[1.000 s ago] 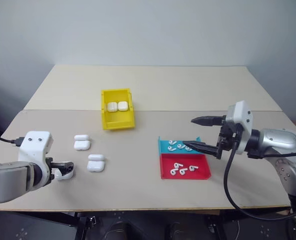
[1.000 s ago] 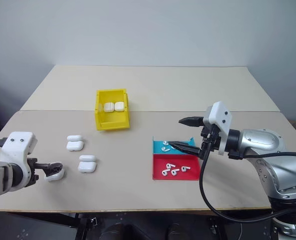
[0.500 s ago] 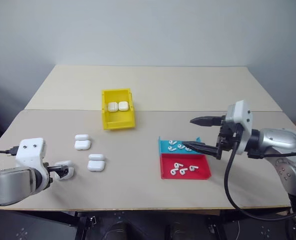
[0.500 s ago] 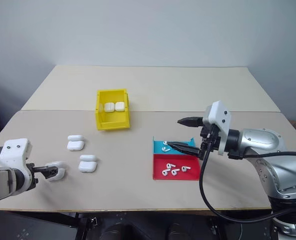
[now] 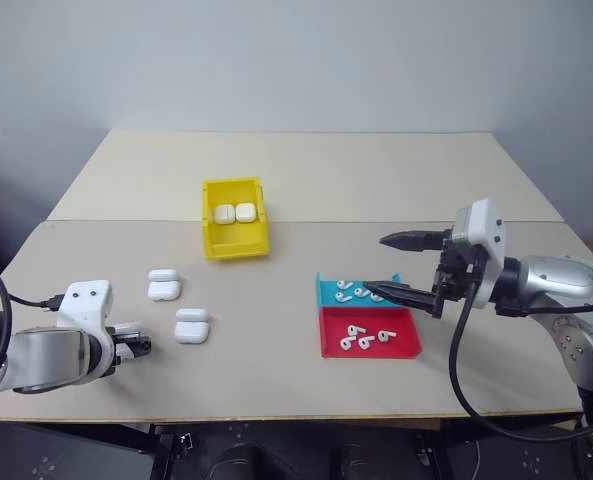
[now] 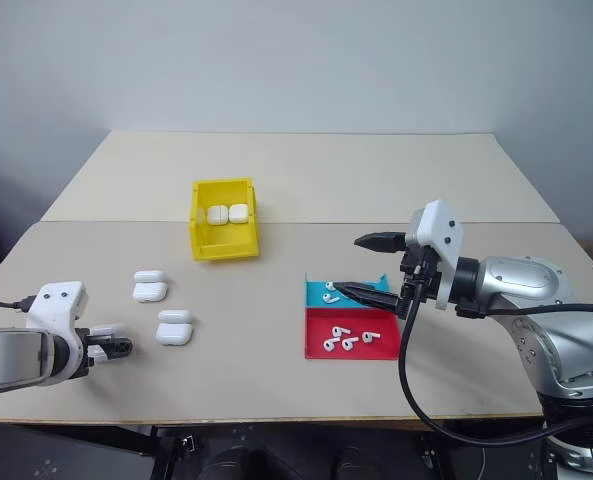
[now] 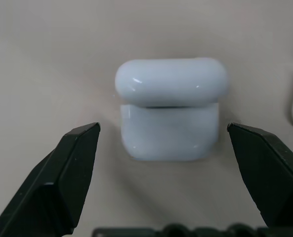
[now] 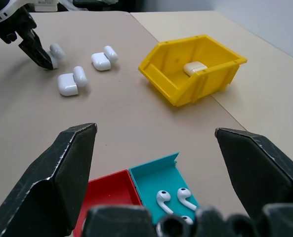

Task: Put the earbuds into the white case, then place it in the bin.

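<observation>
A white case [image 7: 169, 133] lies on the table with its lid flipped open, near the front left corner. My left gripper [image 5: 134, 345] hangs low over it, open, one finger on each side and neither touching it. Several earbuds [image 5: 357, 291] lie in a teal tray [image 5: 328, 296], and more earbuds [image 5: 368, 338] lie in a red tray [image 5: 406, 346] beside it. My right gripper [image 5: 400, 266] hovers open above the teal tray with nothing in it. The yellow bin [image 5: 238, 243] stands at mid-table with two closed cases inside.
Two more white cases [image 5: 163, 284] [image 5: 191, 326] lie with lids open between the left gripper and the bin. The right wrist view shows the bin [image 8: 176, 91] and the left gripper [image 8: 35, 49] beyond the trays. Bare tabletop lies between cases and trays.
My left hand has sunk toward the table and tipped further down around the white case, which has stayed in place. The right arm has not moved.
</observation>
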